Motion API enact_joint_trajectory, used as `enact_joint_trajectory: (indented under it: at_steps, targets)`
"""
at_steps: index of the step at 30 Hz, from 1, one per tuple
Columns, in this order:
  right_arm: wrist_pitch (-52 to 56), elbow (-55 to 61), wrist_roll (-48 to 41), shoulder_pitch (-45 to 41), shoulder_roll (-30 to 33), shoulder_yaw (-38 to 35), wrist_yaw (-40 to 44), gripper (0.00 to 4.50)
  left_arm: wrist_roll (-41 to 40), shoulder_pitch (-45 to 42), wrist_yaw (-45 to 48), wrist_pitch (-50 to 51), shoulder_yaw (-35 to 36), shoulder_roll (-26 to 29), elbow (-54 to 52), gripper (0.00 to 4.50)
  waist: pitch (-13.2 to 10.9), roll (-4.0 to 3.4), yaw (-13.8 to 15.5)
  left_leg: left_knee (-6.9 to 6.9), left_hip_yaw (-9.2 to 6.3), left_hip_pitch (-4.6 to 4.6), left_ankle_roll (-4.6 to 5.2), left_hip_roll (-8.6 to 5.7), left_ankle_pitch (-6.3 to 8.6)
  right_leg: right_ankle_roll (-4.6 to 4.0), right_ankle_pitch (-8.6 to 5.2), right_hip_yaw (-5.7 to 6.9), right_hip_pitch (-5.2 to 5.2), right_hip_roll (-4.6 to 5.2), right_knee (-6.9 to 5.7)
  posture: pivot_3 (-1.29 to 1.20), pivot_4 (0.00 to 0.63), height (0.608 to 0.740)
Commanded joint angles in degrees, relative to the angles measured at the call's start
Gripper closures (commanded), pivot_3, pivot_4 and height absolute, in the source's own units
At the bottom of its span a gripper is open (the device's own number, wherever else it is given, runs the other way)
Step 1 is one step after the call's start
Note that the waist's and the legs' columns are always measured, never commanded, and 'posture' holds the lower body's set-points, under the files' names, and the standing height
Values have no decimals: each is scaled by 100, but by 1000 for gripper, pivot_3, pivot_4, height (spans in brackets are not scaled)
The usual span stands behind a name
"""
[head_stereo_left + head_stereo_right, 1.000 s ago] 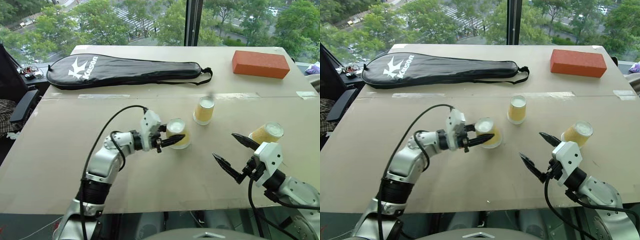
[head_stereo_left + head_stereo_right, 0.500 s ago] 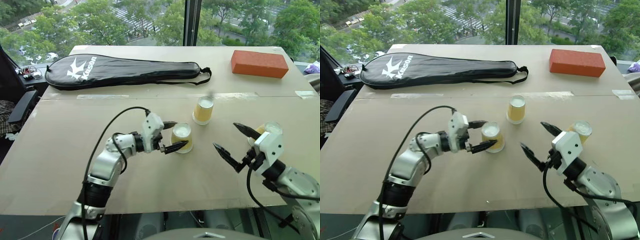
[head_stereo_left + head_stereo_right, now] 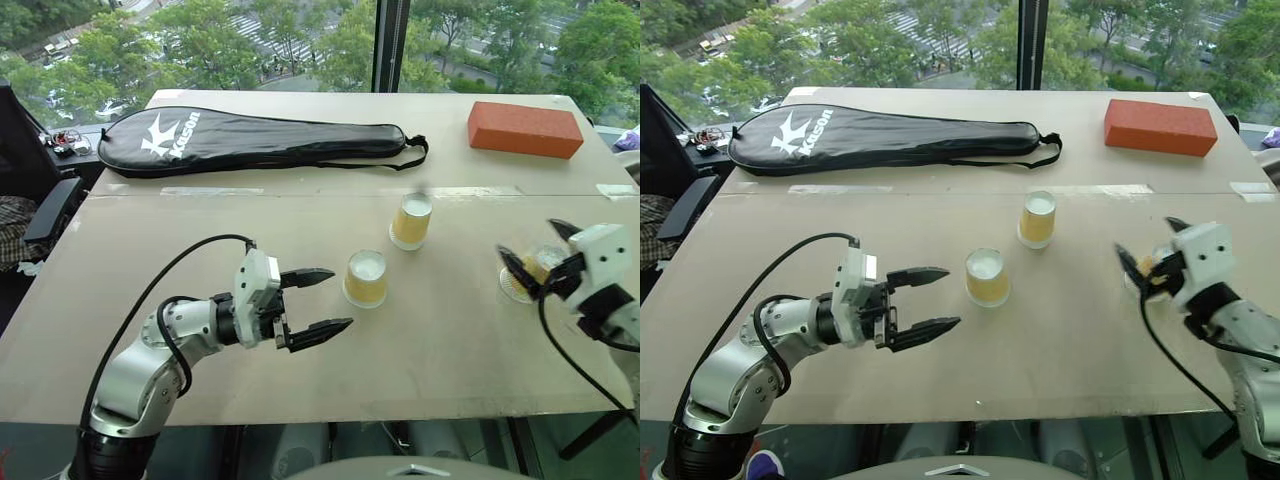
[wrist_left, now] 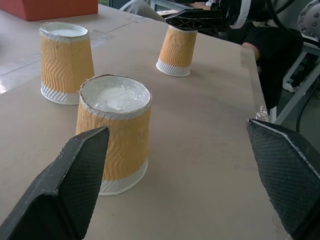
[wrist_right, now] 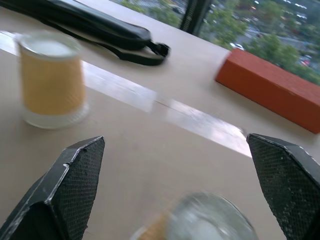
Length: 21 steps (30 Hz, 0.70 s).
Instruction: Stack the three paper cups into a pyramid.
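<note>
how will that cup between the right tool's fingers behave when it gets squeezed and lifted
The cup between the open right tool looks like thin ribbed paper, so probably light and easily crushed. Upside down on its wide rim, it should sit stable; the ribbing likely helps grip.

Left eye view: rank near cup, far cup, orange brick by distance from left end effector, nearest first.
From the left end effector:
1. Near cup, just past its fingertips.
2. Far cup, farther back, right.
3. Orange brick, far right corner of the table.
</note>
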<state>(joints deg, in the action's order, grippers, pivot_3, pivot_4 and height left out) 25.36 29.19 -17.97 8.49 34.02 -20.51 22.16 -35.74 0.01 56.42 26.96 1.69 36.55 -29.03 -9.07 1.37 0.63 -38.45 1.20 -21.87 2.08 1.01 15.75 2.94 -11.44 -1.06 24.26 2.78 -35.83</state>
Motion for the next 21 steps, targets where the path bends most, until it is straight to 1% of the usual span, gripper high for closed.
enact_joint_trajectory:
  at_steps: [1, 5, 11, 14, 15, 16, 17, 18, 19, 21]
  targets:
    - [255, 85, 91, 78, -62, -100, -182, 0, -10, -55, 22, -149, -124, -52, -184, 10, 0, -1, -17, 1, 0, 0, 0, 0, 0, 0, 0, -1, 0, -2, 0, 0, 150, 740]
    - [740, 130, -192, 15, -390, -115, -369, 0, 50, -140, 8, -222, -213, -91, -97, 10, 0, -3, -16, 4, -4, 1, 0, 3, 0, -2, 1, 1, 1, -9, -1, 0, 150, 740]
    - [906, -107, -301, -226, -752, -152, -581, 0, 101, -138, 37, -313, -238, -92, -11, 10, 0, -4, -20, 3, -2, 1, 0, 8, 0, 0, 0, -2, 1, -8, 0, 0, 150, 740]
    - [825, -195, -280, -268, -754, -123, -504, 766, 101, -81, 3, -332, -213, -98, -21, 0, 0, -5, -13, 3, -2, -1, 0, 8, 0, -1, 1, -2, 2, -8, 0, 0, 150, 740]
    - [803, -223, -272, -272, -742, -117, -477, 1094, 106, -60, -10, -340, -216, -101, -31, 0, 0, -5, -7, 3, -2, -1, 0, 8, 0, -1, 0, -2, 2, -8, 0, 0, 150, 740]
    - [774, -254, -244, -272, -719, -96, -450, 1630, 120, -30, -22, -357, -219, -104, -35, 0, 0, -5, -7, 3, -2, -1, 0, 8, 0, -1, 0, -2, 2, -7, 0, 0, 150, 740]
    - [738, -278, -215, -273, -696, -74, -425, 1917, 134, -7, -31, -373, -222, -108, -35, 0, 0, -5, -7, 4, -2, -1, 0, 8, 0, -1, 0, -2, 2, -7, 0, 0, 150, 740]
    - [681, -290, -205, -289, -680, -47, -377, 2395, 151, 7, -51, -387, -222, -121, -33, 0, 0, -5, -7, 4, -2, -1, 0, 8, 0, 0, 0, -2, 2, -7, 0, 0, 150, 740]
    - [638, -290, -214, -311, -671, -26, -331, 2491, 170, 13, -74, -405, -223, -137, -28, 0, 0, -6, -8, 4, -2, -1, 0, 8, 0, 0, 0, -2, 2, -7, 0, 0, 150, 740]
    - [563, -266, -250, -367, -652, 16, -224, 2521, 203, -4, -118, -421, -236, -178, -13, 0, 0, -6, -8, 3, -2, 0, 0, 9, 0, 1, -1, -2, 2, -7, 0, 0, 150, 740]
